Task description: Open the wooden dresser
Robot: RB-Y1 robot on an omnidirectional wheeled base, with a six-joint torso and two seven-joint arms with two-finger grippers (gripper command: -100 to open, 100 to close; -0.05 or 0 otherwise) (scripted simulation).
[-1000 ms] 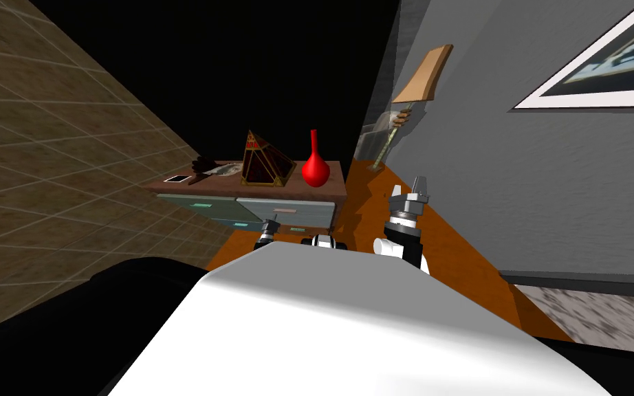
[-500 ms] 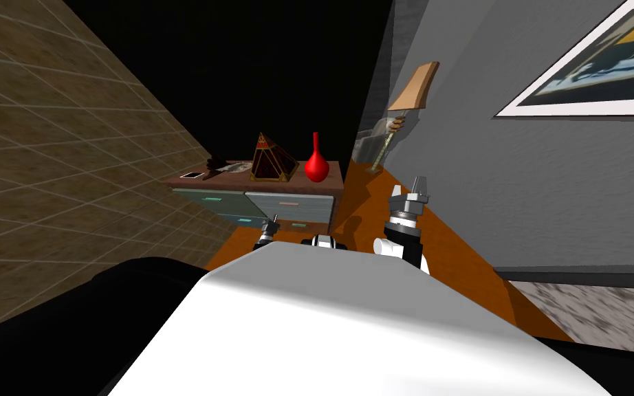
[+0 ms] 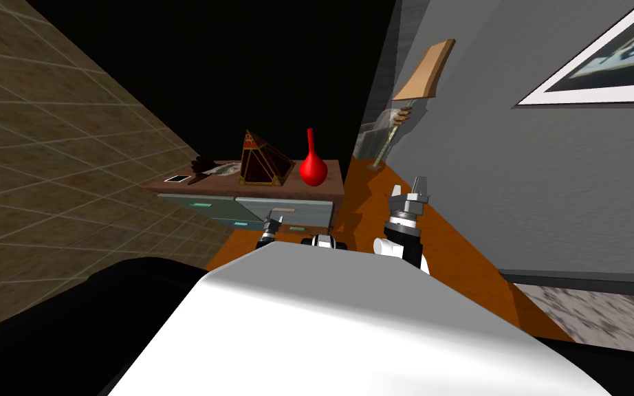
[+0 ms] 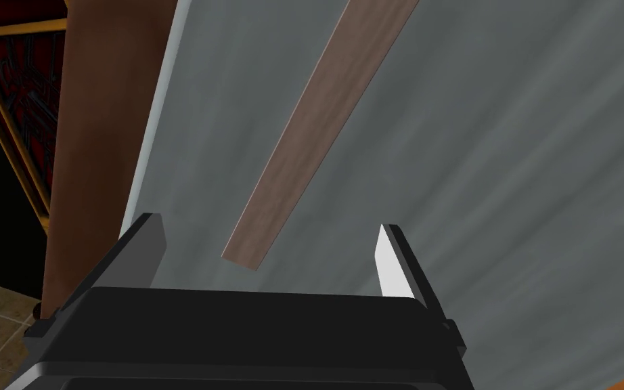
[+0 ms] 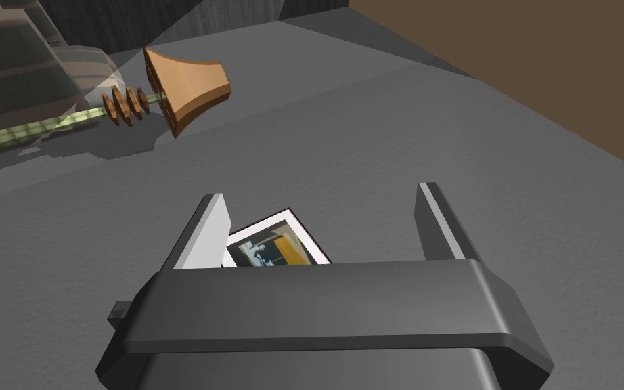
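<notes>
- Orange floor (image 3: 460, 265) lies below the dresser (image 3: 309, 206), which carries a red vase (image 3: 314, 170).
- Left gripper (image 4: 268, 254) faces the dresser's grey drawer front (image 4: 507, 169), fingers spread and empty, with the brown handle (image 4: 317, 128) ahead.
- Right gripper (image 3: 416, 184) hangs right of the dresser, open and empty.

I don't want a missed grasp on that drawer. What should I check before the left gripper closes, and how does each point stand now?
1. The left gripper is open: ok.
2. The brown handle lies between its fingers: ok, though only the handle's end.
3. The handle sits deep enough to grip: cannot tell.
4. The grey drawer front is shut: ok.
5. The red vase is upright on the dresser: ok.
6. The right gripper is open, apart from the dresser: ok.
</notes>
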